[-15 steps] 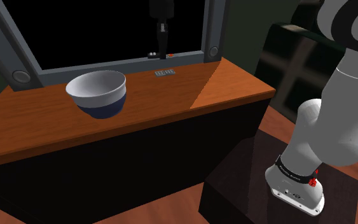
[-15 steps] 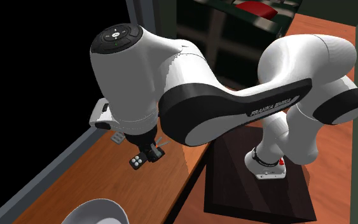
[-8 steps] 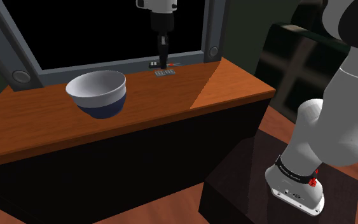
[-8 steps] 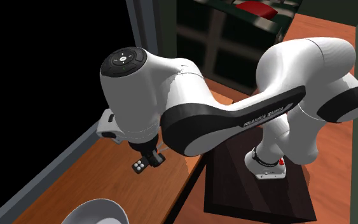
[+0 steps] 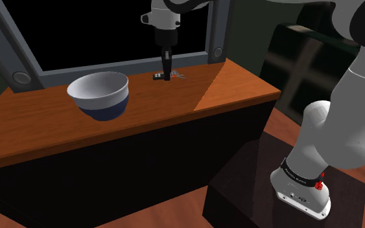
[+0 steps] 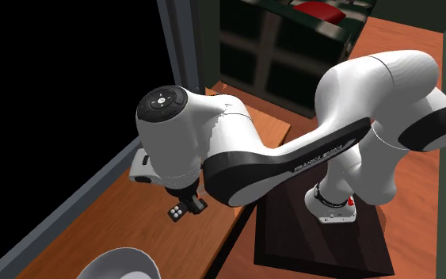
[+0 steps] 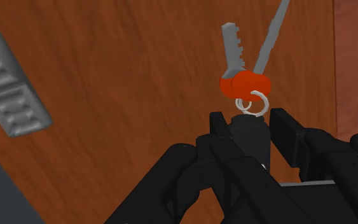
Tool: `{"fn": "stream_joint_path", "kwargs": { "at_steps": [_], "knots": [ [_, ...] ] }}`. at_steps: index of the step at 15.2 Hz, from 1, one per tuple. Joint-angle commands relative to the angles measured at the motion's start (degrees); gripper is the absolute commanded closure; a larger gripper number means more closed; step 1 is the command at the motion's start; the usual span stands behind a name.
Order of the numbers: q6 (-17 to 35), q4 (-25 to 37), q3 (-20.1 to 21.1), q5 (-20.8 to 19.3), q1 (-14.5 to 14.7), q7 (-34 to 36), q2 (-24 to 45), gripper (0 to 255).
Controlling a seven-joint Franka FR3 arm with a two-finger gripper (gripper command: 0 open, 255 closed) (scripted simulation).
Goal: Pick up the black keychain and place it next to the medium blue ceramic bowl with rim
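The pincer is clamped on the black fob of the keychain. Its ring and two red-headed keys stick out past the fingertips above the wooden tabletop. The keychain is well apart from the white-and-blue bowl, on the shoulder view's right of it.

partly seen
the black keychain has its fob mostly buried inside the gripper (one key's tip runs off the edge); the bowl is cut by the second exterior view's bottom edge.
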Motion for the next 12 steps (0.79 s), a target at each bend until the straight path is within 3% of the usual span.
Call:
{"fn": "stream_joint_path", "kwargs": {
  "at_steps": [1,12],
  "knots": [
    [1.68,-1.77,0.0,-0.01,0.0,-0.04,-0.14,255],
    [10.15,-10.24,0.02,0.05,0.02,-0.23,-0.13,255]
  ]
}}
